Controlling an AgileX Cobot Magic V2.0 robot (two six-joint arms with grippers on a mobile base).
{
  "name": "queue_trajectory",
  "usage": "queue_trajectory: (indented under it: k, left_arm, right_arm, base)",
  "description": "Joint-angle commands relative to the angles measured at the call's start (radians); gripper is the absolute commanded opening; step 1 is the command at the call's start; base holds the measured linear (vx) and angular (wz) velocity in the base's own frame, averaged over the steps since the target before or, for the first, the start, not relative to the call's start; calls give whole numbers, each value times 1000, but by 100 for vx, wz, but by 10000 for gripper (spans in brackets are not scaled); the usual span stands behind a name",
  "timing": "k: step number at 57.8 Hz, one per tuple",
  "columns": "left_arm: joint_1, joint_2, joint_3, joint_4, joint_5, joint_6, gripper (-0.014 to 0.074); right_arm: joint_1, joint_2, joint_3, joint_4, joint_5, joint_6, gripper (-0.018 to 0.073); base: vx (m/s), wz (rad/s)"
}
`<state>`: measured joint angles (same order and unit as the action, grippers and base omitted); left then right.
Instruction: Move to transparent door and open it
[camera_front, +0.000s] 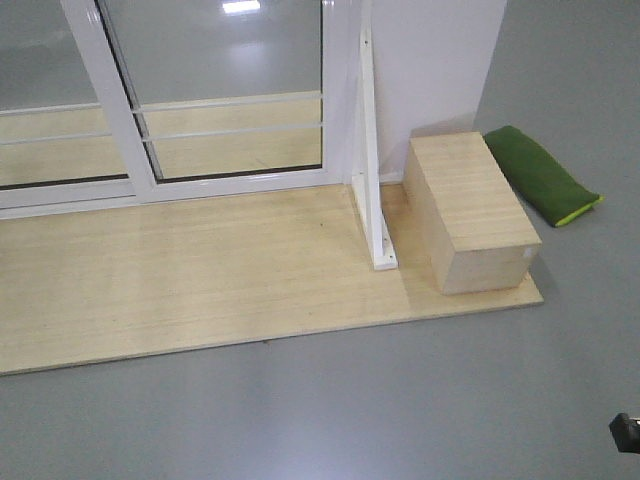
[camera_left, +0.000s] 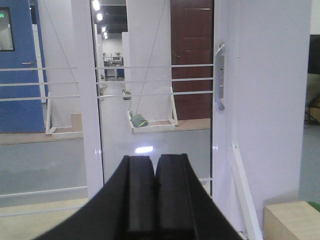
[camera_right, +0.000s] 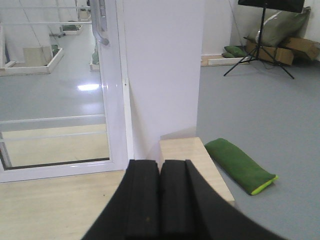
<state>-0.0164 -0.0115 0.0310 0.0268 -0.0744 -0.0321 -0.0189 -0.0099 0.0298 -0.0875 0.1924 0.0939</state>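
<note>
Transparent door stands straight ahead in the left wrist view, white frame, thin white horizontal bars across the glass, closed up against the white post on its right. Its curved grey handle sits on the right stile, well above the left pincer, which has both fingers pressed together, nothing held. Right pincer is likewise clamped shut and empty, aimed low at the door's bottom corner and the wooden box. Green cushion lies on the grey floor just beside the box. In the front view the door's lower part rests on a wooden platform, with a white brace propping the post. Neither arm touches anything yet, so this reads as the approach stage. Handling guess: framed glass, stiff, probably fairly heavy, slides along its track rather than swinging. The pane is smooth and breakable, a bad place to push. The handle is the spot to take, though its grey surface looks slick. A pincer would need to open first, close around or hook behind the curved bar, then drag sideways away from the post.
</note>
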Motion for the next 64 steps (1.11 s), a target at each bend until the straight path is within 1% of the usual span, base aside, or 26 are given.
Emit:
queue_trajectory:
  k: [1,35,64]
  left_arm:
    - [-6,-4,14,-7,-83,0,-6]
    - [-6,-4,14,-7,-83,0,-6]
    - [-6,-4,14,-7,-83,0,-6]
  right_arm:
    - [-4,-15,5,-11,-81,0,-9]
    - [-4,-15,5,-11,-81,0,-9]
    - [-4,-15,5,-11,-81,0,-9]
  base:
    - [56,23]
    - [52,18]
    - [39,5]
